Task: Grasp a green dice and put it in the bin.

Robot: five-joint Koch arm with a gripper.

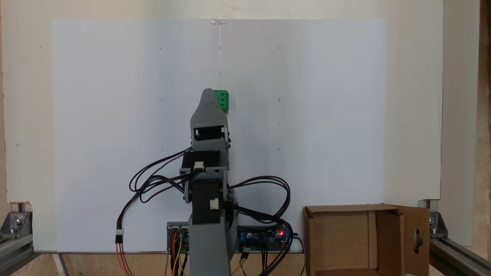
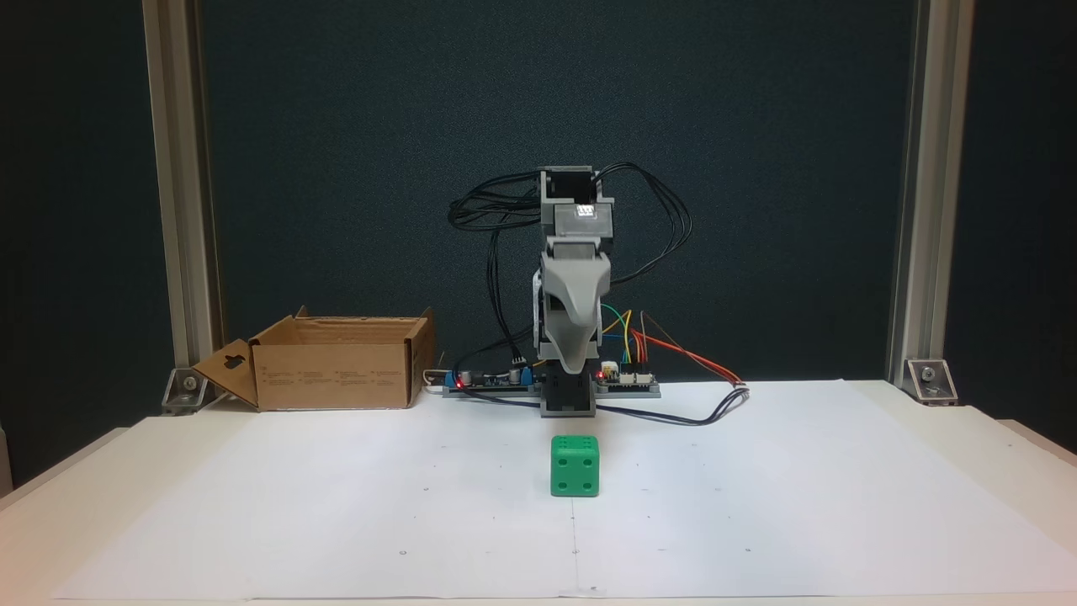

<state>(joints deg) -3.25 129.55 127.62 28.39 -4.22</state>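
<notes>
Watching both feeds, I saw the green dice [image 2: 575, 465] sitting on the white sheet [image 1: 115, 115], near its middle line, with bare paper all round it. Four pips faced the front camera, and six showed on top. The gripper [image 2: 574, 364] hung well above the paper, between the dice and the arm's base; from above, its grey tip [image 1: 208, 94] overlapped the dice's left edge [image 1: 222, 99]. I could not tell whether the claw was open or closed, since only one tip showed. The bin [image 2: 336, 366] stood at the sheet's far corner beside the circuit boards [image 2: 627, 383], flaps open, one with a keyhole cutout [image 1: 417, 240]. Small print ran along its front wall, too tiny to read.
</notes>
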